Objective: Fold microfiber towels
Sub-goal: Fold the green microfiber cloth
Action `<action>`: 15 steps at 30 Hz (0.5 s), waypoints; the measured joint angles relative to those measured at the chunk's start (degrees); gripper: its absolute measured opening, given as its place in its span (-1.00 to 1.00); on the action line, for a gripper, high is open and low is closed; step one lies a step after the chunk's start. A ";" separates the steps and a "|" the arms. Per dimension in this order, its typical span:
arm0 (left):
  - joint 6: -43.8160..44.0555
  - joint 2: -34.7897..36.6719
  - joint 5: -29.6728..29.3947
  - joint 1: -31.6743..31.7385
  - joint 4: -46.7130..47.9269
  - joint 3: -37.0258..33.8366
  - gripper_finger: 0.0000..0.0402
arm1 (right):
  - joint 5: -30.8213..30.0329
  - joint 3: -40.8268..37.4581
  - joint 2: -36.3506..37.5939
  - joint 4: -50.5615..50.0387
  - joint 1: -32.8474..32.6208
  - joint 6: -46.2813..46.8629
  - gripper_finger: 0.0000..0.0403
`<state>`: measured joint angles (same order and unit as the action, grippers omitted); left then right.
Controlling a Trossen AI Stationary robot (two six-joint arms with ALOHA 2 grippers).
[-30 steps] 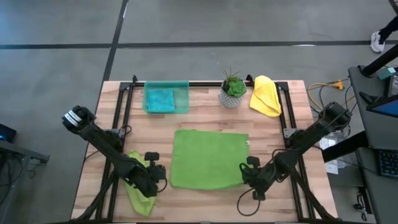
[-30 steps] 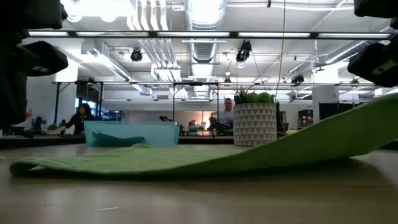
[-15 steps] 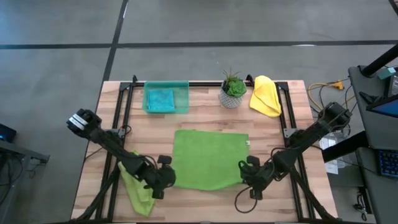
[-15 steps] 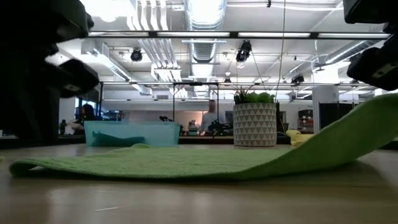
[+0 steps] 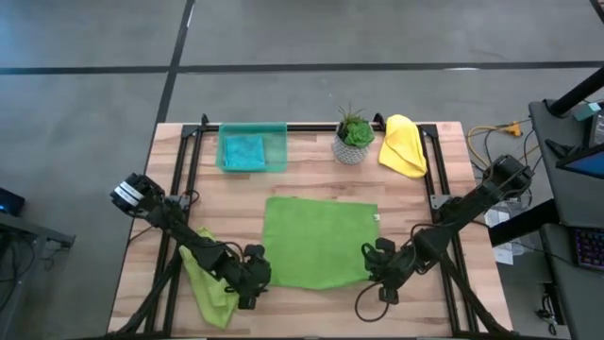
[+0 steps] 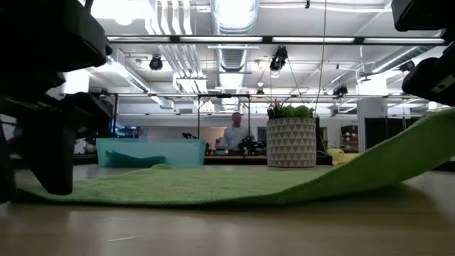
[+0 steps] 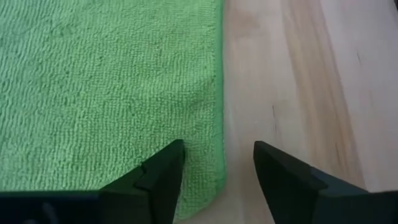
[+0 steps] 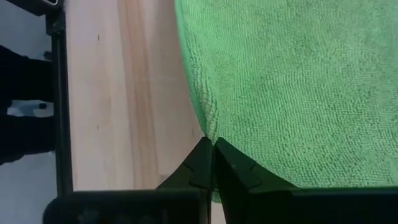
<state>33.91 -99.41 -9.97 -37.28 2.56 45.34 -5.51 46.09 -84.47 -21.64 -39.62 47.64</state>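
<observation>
1. I take the spread lime green towel [image 5: 317,241] as my landmark — it lies flat in the middle of the wooden table [image 5: 425,312], below the potted plant [image 5: 354,133].
2. My right gripper [image 8: 209,148] is at the towel's near right corner, fingers closed on the hem. In the low view that corner rises off the wood, so I judge the pinch is there to lift the edge for a fold.
3. My left gripper [image 7: 216,163] sits at the towel's near left corner with its fingers partly open, straddling the hem and holding nothing. I read this as lining up a matching pinch, so both corners can rise together.
4. The second lime green towel [image 5: 209,283] lies crumpled to the left of the landmark, partly under the left arm.
5. The teal towel [image 5: 243,151] rests in the see-through tray [image 5: 276,136], beyond the landmark's far left corner; the yellow towel [image 5: 404,144] lies beyond its far right corner, beside the plant.
6. Surface: pale wood planks with a black frame. Behind the table is an open hall with ceiling ducts — a person [image 6: 235,133] stands far back.
</observation>
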 joint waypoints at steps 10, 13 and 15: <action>1.76 -3.77 -1.10 0.09 10.95 5.38 -0.81 | 2.57 0.02 0.02 0.02 0.00 0.67 -0.96; 1.54 -3.40 -1.05 0.05 13.82 6.61 -0.96 | 2.71 0.07 0.08 0.02 0.00 0.36 -0.96; 1.55 -2.24 -1.05 0.05 16.54 7.17 -0.98 | 2.69 0.07 0.42 0.01 0.00 0.24 -0.96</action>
<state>35.46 -101.65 -11.01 -37.23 19.11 52.50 -2.82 46.15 -84.05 -21.64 -39.62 47.88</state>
